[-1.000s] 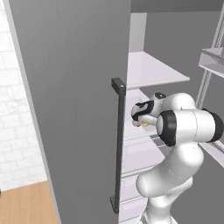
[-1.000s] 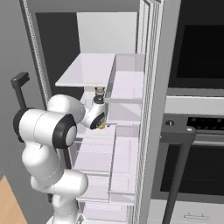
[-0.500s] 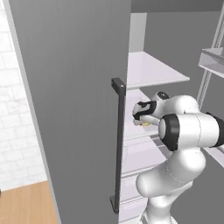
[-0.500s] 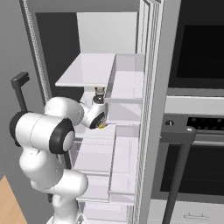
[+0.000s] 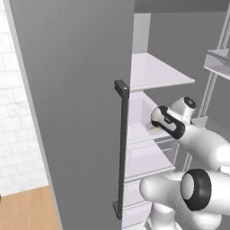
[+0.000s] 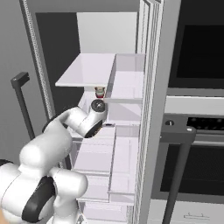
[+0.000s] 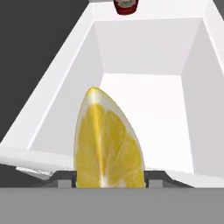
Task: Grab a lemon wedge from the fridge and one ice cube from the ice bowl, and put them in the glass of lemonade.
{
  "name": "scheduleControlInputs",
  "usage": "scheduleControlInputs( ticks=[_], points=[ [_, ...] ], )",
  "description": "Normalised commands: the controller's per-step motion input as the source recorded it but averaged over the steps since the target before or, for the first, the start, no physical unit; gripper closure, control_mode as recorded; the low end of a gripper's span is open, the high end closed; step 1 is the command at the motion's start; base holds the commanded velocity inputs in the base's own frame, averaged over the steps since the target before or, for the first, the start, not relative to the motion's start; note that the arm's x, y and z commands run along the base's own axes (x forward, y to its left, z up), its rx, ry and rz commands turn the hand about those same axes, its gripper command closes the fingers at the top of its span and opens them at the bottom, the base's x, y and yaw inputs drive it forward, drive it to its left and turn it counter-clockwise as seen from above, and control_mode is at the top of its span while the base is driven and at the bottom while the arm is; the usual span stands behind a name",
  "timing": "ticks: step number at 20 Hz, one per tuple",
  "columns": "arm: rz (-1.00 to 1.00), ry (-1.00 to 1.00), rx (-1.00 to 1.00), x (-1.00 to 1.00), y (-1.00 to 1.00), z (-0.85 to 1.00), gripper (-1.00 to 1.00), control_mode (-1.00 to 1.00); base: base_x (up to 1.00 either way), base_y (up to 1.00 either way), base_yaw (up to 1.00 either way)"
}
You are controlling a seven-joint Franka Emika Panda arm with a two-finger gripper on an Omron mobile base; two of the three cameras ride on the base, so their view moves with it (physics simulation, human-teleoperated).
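**Lemon wedge clamped at the fridge drawer**

While the arm reaches into the open fridge, the gripper is clamped on the lemon wedge, which stands upright between the jaws above a white drawer. A small red jar sits behind the drawer.

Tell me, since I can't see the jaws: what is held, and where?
The bright yellow lemon wedge, clamped at its wide lower end by the gripper.

Arm bent at elbow, forearm reaching forward and up. Gripper at forearm's end, jaws closed against both sides of lemon wedge, fingertips mostly hidden.
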Motion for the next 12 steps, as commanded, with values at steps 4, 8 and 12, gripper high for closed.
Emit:
scheduleControlInputs(
  ticks=[4,8,12],
  points=[
    [0.0,0.0,0.0,-0.46,0.0,1.0,1.0,-1.0,0.0,0.0,0.0],
    [0.0,0.17,-0.06,-0.44,0.07,1.0,1.0,-1.0,0.0,0.0,0.0],
    [0.0,0.29,-0.12,-0.59,0.01,0.77,1.0,-1.0,0.0,0.0,0.0]
  ],
)
